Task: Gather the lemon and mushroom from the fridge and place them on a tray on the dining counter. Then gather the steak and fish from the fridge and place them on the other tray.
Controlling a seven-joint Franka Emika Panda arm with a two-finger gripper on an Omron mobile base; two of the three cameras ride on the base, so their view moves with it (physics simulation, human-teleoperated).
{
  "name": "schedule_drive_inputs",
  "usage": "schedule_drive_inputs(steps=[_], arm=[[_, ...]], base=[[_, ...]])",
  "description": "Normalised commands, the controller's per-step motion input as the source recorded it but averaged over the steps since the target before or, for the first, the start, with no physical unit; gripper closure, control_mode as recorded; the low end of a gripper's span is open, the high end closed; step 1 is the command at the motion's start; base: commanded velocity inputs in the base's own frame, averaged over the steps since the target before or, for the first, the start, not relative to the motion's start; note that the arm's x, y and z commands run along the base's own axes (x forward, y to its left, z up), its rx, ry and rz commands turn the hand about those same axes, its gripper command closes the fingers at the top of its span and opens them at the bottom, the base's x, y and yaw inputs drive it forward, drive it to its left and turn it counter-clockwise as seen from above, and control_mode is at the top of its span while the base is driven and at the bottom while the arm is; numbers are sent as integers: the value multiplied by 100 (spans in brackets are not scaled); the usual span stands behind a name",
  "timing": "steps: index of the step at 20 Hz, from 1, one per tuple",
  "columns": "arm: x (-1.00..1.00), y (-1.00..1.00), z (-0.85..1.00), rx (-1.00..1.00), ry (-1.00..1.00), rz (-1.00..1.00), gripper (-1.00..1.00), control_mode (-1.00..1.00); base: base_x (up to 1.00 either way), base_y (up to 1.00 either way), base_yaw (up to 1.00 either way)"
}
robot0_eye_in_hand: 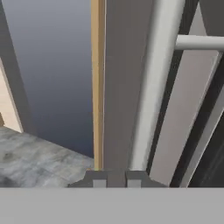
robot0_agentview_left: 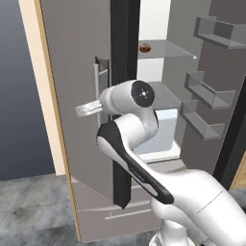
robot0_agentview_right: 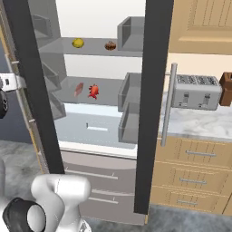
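The gripper [robot0_eye_in_hand: 116, 178] is partly open with nothing held, just beside the smooth round bar handle [robot0_eye_in_hand: 151, 87] of the brushed-grey steel fridge [robot0_agentview_left: 79, 120]. Inside, the yellow lemon [robot0_agentview_right: 78, 43] and brown mushroom [robot0_agentview_right: 110, 45] sit on the upper glass shelf. No writing is legible.

light: even, bright | shadows: soft, faint | glare: none | focus: slightly soft render
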Motion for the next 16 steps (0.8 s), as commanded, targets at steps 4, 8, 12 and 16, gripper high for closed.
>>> schedule_drive_inputs(steps=[4, 8, 12, 16], arm=[[-100, -21, 0, 17, -5, -3, -100, -100], [-95, -57, 2, 22, -2, -2, -100, -100], [-59, -90, 14, 28, 2, -3, -100, -100], [-23, -100, 34, 31, 9, -4, -100, -100]], base=[[0, 0, 0], [0, 0, 0], [0, 0, 0], [0, 0, 0]])
